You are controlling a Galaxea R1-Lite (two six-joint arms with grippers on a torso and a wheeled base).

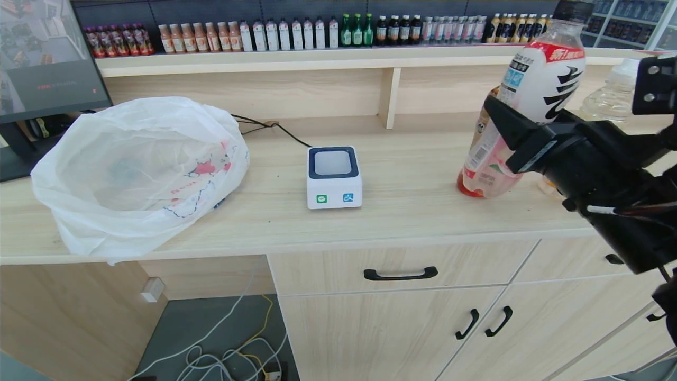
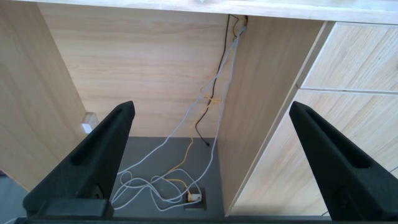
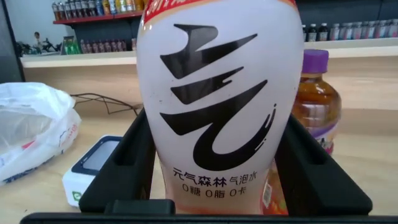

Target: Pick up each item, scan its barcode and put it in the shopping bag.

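Observation:
My right gripper [image 1: 503, 133] is shut on a white-labelled drink bottle [image 1: 534, 90] with a peach-coloured base, at the right of the wooden counter [image 1: 412, 211]. The bottle leans, its cap toward the right and its base down by the counter; I cannot tell if it touches. In the right wrist view the bottle [image 3: 217, 112] sits between the two black fingers [image 3: 124, 168]. A white barcode scanner [image 1: 334, 177] stands mid-counter, and an open white plastic shopping bag [image 1: 137, 169] lies at the left. My left gripper [image 2: 211, 168] hangs open below the counter, facing the cabinet opening.
An amber bottle with a purple cap [image 3: 317, 106] and a clear bottle [image 1: 613, 95] stand behind the held one. A monitor [image 1: 47, 58] sits far left. Rows of bottles [image 1: 317, 32] line the back shelf. Cables [image 2: 180, 162] trail on the floor under the counter.

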